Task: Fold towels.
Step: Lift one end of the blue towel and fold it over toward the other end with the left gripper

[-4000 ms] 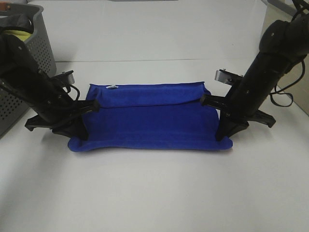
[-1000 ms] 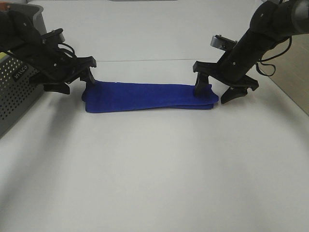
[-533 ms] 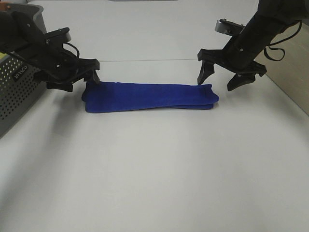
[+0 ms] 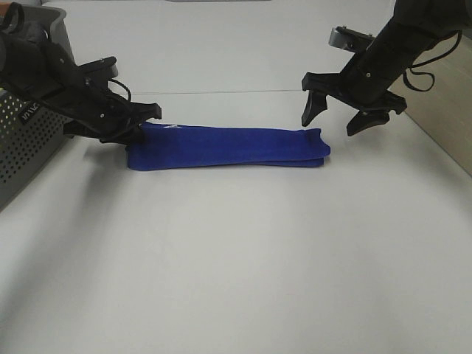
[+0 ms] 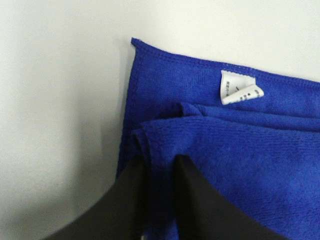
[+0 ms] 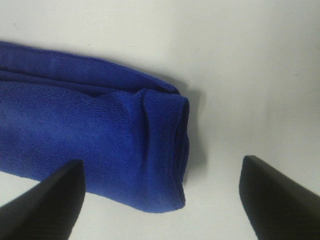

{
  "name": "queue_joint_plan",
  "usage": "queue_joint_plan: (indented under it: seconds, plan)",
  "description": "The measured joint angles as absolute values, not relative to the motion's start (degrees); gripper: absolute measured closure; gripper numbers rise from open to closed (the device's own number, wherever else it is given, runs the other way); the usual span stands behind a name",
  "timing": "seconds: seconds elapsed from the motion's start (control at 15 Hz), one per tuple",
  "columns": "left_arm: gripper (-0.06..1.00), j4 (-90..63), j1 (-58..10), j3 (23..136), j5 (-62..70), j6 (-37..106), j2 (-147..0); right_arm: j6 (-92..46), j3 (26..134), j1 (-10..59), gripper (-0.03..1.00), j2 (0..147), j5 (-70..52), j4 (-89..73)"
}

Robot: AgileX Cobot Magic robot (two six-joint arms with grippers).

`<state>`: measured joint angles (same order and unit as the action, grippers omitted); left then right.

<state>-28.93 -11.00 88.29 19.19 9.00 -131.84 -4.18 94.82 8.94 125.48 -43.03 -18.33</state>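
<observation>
Now folded into a long narrow strip, the towel (image 4: 228, 147) lay flat on the table (image 4: 236, 280), one end close to the grey basket (image 4: 29, 147) and its length running away from it. Four seconds earlier it had been a broader rectangle, so one lengthwise fold was judged complete. Within the last half second the left gripper (image 4: 144, 124) had moved from just off the basket-side end onto it. Its fingers (image 5: 200, 200) stood narrow, with a ridge of the top layer pinched between them. The right gripper (image 4: 330, 127) hung spread wide and empty above the end farthest from the basket, clear of the cloth, much as half a second before. A crosswise fold, led from the basket side, probably came next. Only the left wrist view showed the white tag (image 5: 239, 87) plainly, and the separate layers at the pinch. Only the right wrist view showed the rolled, slightly uneven far end. Only the high view showed both ends and the basket together.
</observation>
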Motion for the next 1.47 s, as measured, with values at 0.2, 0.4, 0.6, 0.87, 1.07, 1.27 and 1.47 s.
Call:
queue_joint_plan:
  seconds: [0.2,0.4,0.6,0.87,1.07,1.27,1.47]
  plan:
    - [0.93,-28.71,-11.00,88.29,19.54,9.00,-131.84,-4.18,94.82,8.94,0.17,125.48,-43.03,-18.33]
    - [0.93,-25.27,-11.00,88.29,23.26,8.88,-129.55,-4.18,94.82,8.94,0.17,125.48,-43.03,-18.33]
    - [0.93,-23.38,-11.00,88.29,27.90,8.42,-123.82,-4.18,94.82,8.94,0.17,125.48,-43.14,-18.33]
    - [0.93,-22.86,-11.06,88.75,33.17,3.21,-117.80,-4.18,94.82,8.94,0.17,125.48,-45.55,-18.33]
    - [0.93,-22.75,-14.09,93.91,39.82,0.00,-117.86,-4.18,94.82,8.94,0.17,125.48,-46.24,-19.60]
    - [0.93,-23.89,-19.54,100.78,41.37,-2.52,-119.86,-4.18,94.82,8.94,0.17,125.31,-47.33,-20.86]
    - [0.93,-24.24,-25.10,110.52,41.83,-8.08,-127.54,-4.18,94.82,8.94,0.17,123.53,-49.50,-20.86]
